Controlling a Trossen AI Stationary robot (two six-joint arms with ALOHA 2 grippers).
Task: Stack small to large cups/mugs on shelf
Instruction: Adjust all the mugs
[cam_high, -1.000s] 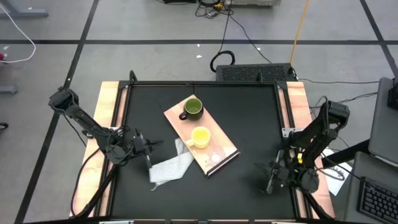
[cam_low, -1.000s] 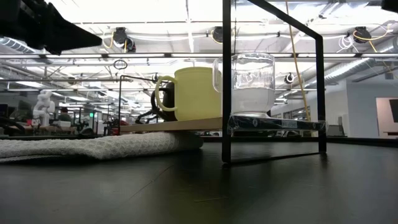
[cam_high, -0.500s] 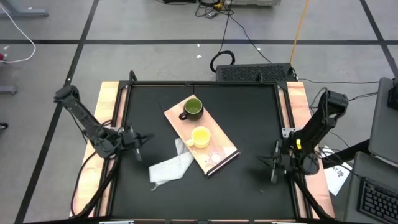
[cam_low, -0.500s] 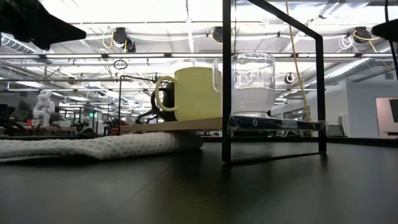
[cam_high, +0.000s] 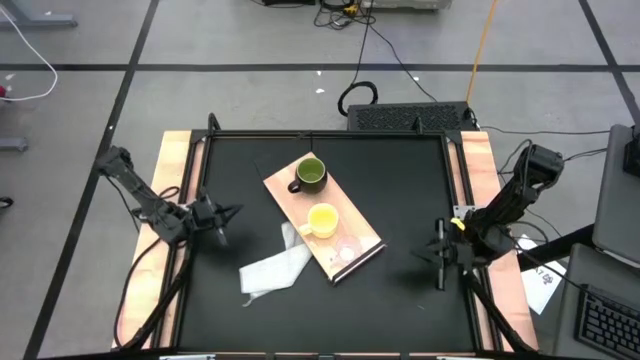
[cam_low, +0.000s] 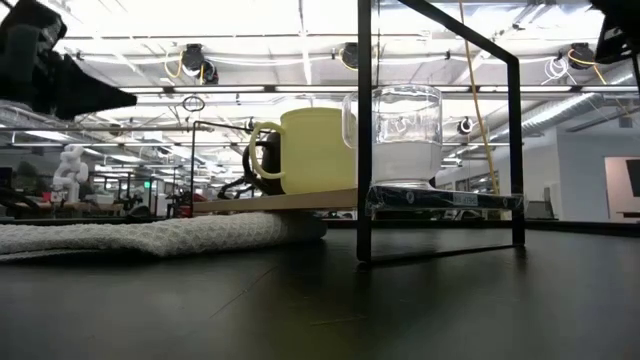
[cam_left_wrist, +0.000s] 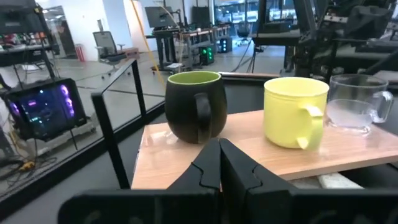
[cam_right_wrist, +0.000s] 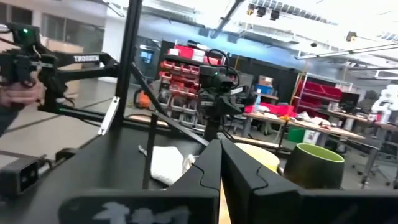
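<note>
Desk (cam_high: 400, 200) under a black mat, seen from above, with both arms parked at its side edges. Shelf (cam_high: 283, 192), a light-wood board, lies diagonally near the centre, running from about 11 o'clock to 5 o'clock, with its dark strip at the 5 o'clock end. White cloth (cam_high: 272, 268) lies at 7 o'clock of the shelf, partly tucked under its long edge. Olive-green mug (cam_high: 309, 174) stands upright at the 11 o'clock end; yellow mug (cam_high: 322, 219) stands upright at mid-board; clear cup (cam_high: 347, 247) stands upright at the 5 o'clock end, just beside the yellow mug. All three rest apart in a row on the shelf and none is nested in another. Left end effector (cam_high: 222, 214) hovers at 9 o'clock of the desk, clenched and empty, pointing toward the shelf. Right end effector (cam_high: 437, 256) sits at 4 o'clock, likewise clenched and empty.

Judged step: start of nesting, smallest vessel first. Good practice would be to release the fingers fully before the approach, take the clear cup by its rim or handle from above, lift it well clear of the yellow mug's lip, and lower it centred. The clear plastic likely slips and flexes, so a gentle, square grip is advised. The neighbouring handle leaves little room.
</note>
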